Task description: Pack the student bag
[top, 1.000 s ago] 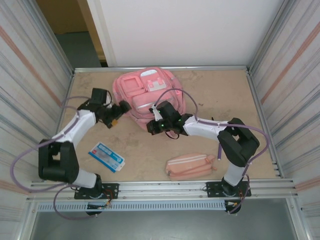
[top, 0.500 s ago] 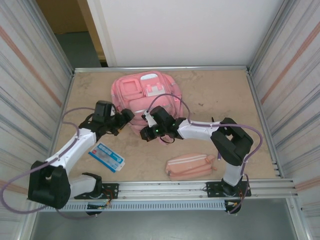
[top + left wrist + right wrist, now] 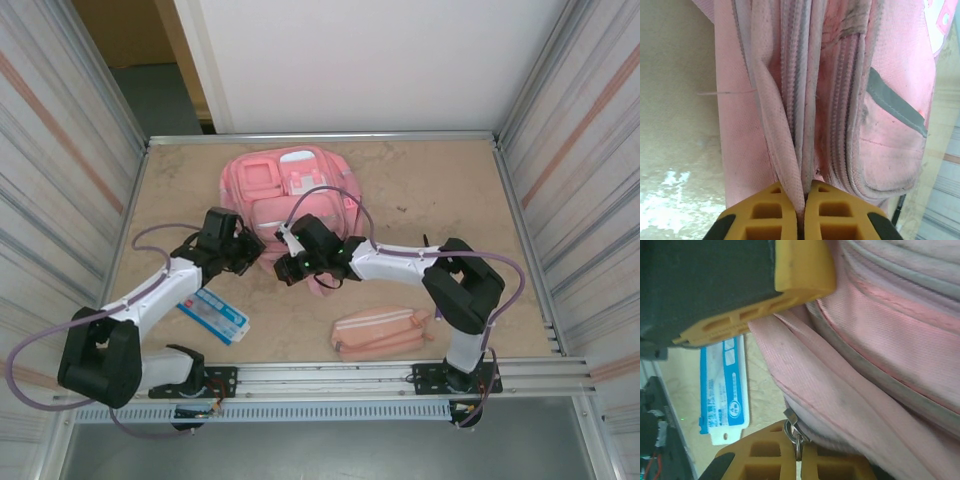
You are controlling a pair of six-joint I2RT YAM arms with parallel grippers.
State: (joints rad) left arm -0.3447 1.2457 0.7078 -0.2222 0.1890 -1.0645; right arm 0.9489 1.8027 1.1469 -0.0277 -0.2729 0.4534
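Corrugated metal walls (image 3: 50,170), tan tabletop (image 3: 440,190)

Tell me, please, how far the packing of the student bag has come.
Done: nothing looks packed; the pink pouch and the blue-and-white packet lie on the table, outside the student bag. In hand: the left pincer is shut on a fabric fold beside a zipper, the right pincer on the zipper pull. Left: probably opening the zipper, then putting both items in.

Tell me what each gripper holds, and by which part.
Left gripper: shut on the student bag, pinching a fabric fold beside its zipper. Right gripper: shut on the bag's metal zipper pull.
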